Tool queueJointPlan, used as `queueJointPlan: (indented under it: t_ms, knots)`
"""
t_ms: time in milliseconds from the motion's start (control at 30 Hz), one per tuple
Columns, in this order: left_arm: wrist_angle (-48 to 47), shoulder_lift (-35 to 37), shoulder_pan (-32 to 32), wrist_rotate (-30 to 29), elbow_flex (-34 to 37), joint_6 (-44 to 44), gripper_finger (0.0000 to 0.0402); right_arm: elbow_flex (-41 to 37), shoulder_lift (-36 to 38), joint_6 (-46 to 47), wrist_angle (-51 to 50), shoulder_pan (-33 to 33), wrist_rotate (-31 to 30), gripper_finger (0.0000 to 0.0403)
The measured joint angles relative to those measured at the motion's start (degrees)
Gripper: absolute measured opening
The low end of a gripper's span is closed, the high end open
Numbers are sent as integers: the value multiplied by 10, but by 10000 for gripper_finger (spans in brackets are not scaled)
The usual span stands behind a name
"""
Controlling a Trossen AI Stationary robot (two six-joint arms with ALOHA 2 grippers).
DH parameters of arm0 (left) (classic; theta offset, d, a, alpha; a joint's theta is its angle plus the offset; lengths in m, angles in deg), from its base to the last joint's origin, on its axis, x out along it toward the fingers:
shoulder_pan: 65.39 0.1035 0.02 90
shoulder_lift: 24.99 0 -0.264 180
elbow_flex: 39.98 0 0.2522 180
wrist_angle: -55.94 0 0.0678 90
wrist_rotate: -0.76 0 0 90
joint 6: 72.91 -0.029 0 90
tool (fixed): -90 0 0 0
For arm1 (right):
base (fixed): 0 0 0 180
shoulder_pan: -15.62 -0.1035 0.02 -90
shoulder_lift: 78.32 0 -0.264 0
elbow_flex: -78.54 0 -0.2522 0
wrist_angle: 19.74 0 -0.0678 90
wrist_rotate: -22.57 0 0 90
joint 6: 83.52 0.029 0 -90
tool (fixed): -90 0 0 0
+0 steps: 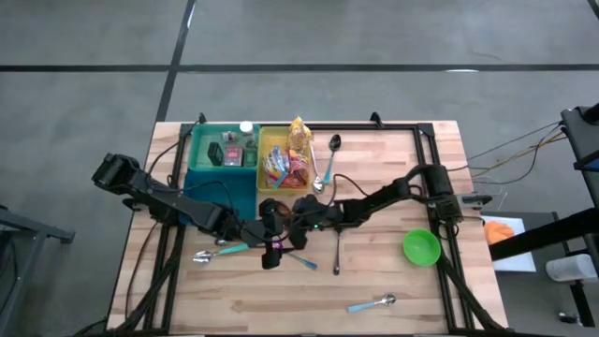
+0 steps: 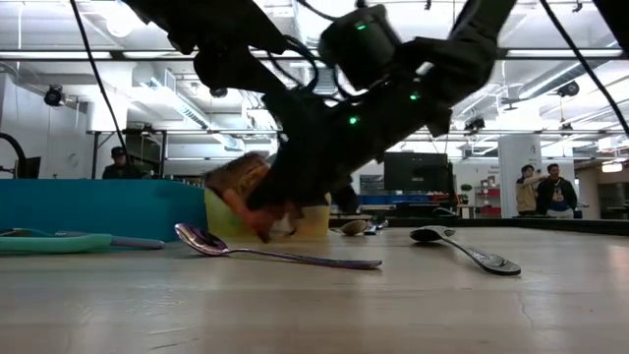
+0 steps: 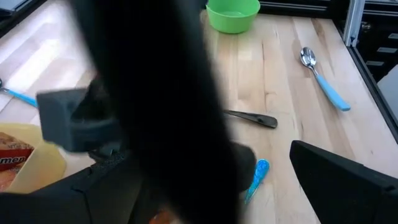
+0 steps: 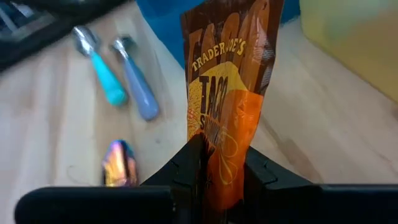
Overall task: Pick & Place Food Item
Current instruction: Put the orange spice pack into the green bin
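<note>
Pinching a taco seasoning packet (image 4: 227, 93) by its lower edge, the right gripper (image 4: 214, 165) has its fingers pressed together on the foil so that the packet stands upright between them; the grip sits at the very margin, probably so the flat pouch hangs free and can be slid or dropped without the fingers fouling anything. That gripper (image 1: 281, 211) hovers near the middle of the table (image 1: 412, 290), just in front of the yellow bin (image 1: 265, 150), which stands at the table's far edge beside the teal bin (image 1: 201, 150) and is stuffed with other snack packets; the held packet is therefore out of the bin and above bare wood, not yet set down anywhere. The left gripper (image 1: 267, 245) lies close alongside, its fingers spread wide and empty, seemingly waiting to receive or steady the pouch; whether a handover is meant I cannot tell. A green bowl (image 1: 421, 247) stands well apart toward the right edge, a likely destination, though that is a guess; several spoons lie scattered, among them a blue-handled spoon (image 1: 372, 303) near the front edge and a dark spoon (image 1: 335, 143) by the far edge; from table height the packet (image 2: 241, 182) hangs clear above a steel spoon (image 2: 265, 251).
</note>
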Motion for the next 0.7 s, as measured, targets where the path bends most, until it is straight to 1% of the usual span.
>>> queueJointPlan:
  t_ms: [233, 400, 500, 700]
  knots:
    - [-5, 0, 1, 2, 0, 1, 395, 88, -37, -29, -120, 0, 1, 56]
    - [-12, 0, 0, 0, 0, 1, 395, 112, -44, -30, -149, 0, 1, 60]
    - [-13, 0, 0, 0, 0, 1, 395, 111, -41, -32, -150, 0, 2, 81]
    - [-14, 0, 0, 0, 0, 1, 395, 105, -40, -32, -149, 0, 4, 150]
